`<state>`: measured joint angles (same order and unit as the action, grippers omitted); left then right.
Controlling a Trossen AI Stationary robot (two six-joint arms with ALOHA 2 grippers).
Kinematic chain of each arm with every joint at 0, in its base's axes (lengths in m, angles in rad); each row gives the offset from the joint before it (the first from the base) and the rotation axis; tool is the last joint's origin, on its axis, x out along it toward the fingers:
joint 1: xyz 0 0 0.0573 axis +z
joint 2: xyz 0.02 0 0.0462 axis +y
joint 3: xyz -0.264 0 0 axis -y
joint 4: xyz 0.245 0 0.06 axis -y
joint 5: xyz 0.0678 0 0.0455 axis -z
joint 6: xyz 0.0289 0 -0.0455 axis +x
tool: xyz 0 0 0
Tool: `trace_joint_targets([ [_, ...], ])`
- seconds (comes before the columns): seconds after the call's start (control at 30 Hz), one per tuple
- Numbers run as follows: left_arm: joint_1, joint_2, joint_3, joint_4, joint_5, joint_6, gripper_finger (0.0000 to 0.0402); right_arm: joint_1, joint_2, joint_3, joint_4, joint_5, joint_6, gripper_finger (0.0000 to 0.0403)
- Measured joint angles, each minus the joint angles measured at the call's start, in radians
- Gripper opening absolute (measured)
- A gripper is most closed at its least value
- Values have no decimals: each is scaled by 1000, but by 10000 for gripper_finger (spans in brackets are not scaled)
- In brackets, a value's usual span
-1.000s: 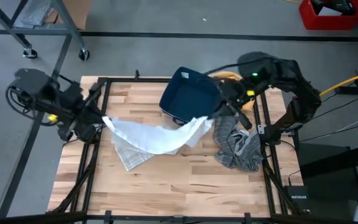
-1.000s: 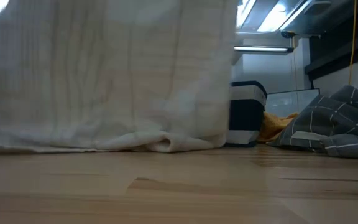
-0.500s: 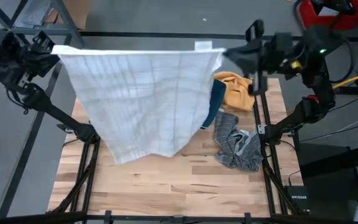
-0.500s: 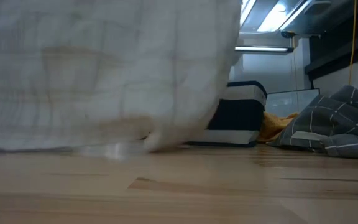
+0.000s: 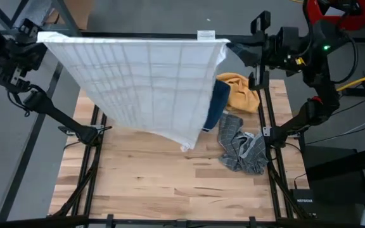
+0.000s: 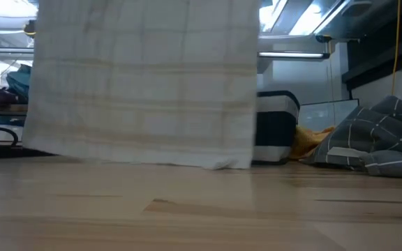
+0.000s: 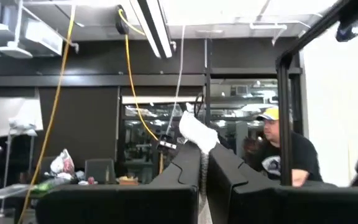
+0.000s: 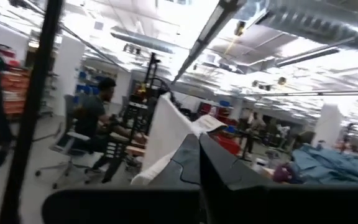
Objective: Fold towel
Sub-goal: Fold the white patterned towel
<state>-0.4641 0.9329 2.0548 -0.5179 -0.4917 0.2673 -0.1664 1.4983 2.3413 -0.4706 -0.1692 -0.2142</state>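
Towel (image 5: 147, 82) lifted clear of table, stretched flat.

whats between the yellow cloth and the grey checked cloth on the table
Nothing but bare wooden tabletop. In the high view the yellow cloth and the grey checked cloth lie nearly touching, beside the hanging white towel.

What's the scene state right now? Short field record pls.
towel: white towel stretched out and lifted, lower edge just off the table
left tool: shut on one upper towel corner, high at the table's far left
right tool: shut on the other upper corner, far right
fold: not yet begun
also on table: grey checked cloth, yellow cloth, dark blue bin partly hidden by the towel
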Motion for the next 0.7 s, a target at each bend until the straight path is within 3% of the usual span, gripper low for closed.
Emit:
trace_joint_targets([
  [0.37,0,-5,0,-3,-5,7,0,-31,4,0,-101,-21,0,0],
  [0.53,0,-6,10,3,-26,28,0,-69,3,0,-70,47,4,0],
  [0.7,0,-6,10,2,-54,29,0,-144,5,0,-2,-1,72,0],
])
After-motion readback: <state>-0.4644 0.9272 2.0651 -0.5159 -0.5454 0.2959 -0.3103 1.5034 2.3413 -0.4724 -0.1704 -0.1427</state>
